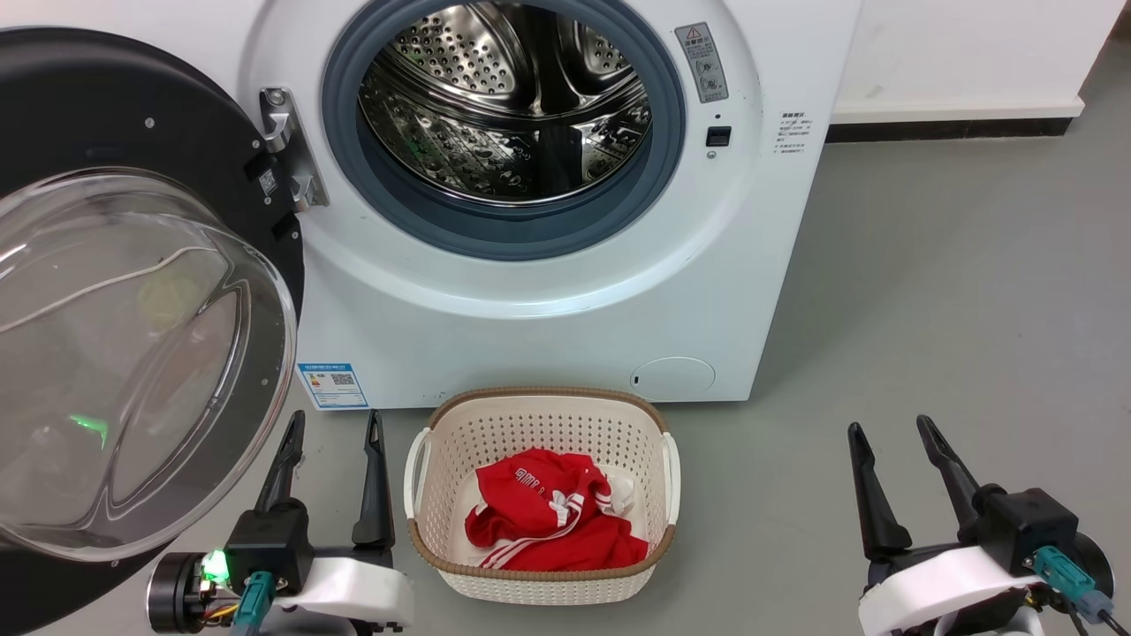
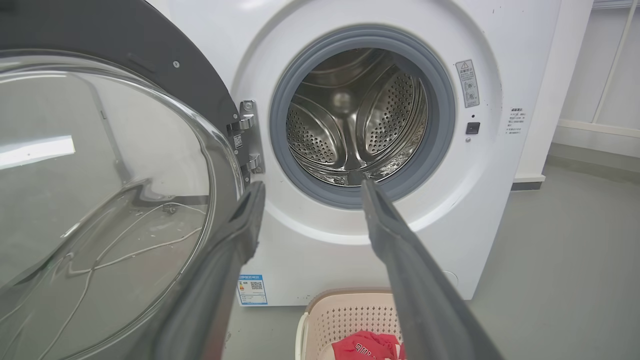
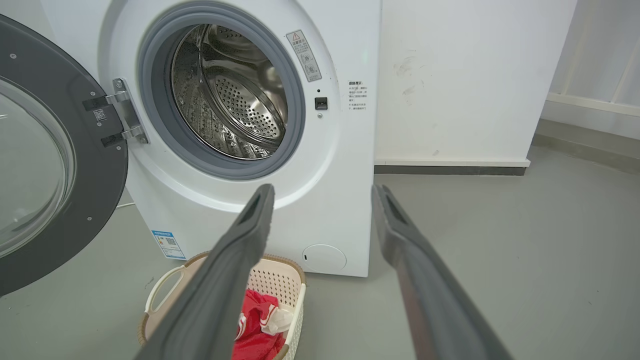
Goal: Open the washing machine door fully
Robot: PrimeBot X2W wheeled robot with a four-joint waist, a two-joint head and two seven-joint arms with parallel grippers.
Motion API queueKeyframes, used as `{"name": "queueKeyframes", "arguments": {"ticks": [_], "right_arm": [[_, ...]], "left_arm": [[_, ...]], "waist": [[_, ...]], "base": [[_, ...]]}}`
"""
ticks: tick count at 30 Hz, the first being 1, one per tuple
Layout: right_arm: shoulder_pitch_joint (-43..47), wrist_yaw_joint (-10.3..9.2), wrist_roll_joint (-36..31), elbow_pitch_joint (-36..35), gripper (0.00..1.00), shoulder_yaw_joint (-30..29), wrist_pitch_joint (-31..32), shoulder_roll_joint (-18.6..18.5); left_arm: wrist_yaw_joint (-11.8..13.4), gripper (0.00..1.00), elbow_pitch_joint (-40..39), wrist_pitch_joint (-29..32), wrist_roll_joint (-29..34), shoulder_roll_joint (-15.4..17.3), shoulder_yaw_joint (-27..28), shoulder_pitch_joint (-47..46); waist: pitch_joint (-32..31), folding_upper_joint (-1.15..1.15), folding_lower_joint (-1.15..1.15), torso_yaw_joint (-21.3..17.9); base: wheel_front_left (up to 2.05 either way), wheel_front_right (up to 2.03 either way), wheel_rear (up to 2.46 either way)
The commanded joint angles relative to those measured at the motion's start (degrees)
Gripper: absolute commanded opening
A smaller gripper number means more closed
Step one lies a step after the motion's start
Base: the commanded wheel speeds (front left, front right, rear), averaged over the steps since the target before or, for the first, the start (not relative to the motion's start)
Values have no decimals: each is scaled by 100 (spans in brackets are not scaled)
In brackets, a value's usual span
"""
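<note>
Each gripper, the left gripper point(image 1: 336, 415) and the right gripper point(image 1: 890, 424), is built with two long black fingers point(image 1: 375, 477) tapered to narrow tips. The fingers are carried on a black boxy housing point(image 1: 269, 530), which is set on a smooth white moulded shell point(image 1: 353, 587). A teal connector point(image 1: 254, 594) is plugged in at each wrist, and a green light point(image 1: 215, 565) is lit on the left one. In the wrist views the fingers are seen as matte dark grey, with a shallow slot recessed near each tip.
</note>
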Motion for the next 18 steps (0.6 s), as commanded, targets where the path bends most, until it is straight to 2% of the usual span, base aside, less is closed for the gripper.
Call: {"name": "queueKeyframes", "arguments": {"ticks": [1,13,14,18], "right_arm": [[-17,-3,32,15,100,3,-25,7],[-35,-4,81,60,100,31,-57,7],[7,0,59,88,0,25,-44,0],[39,0,342,178,0,23,-4,0]], "left_arm": [[-15,100,7,-15,25,-15,10,-36],[-93,100,78,-15,81,-59,96,-79],[-86,0,116,1,73,-37,81,14],[-122,0,295,127,-198,-44,152,7]], "waist": [[0,0,0,-1],[25,0,0,-1],[26,0,0,0],[28,0,0,1]], "base": [[0,0,0],[0,0,0],[0,0,0],[0,0,0]]}}
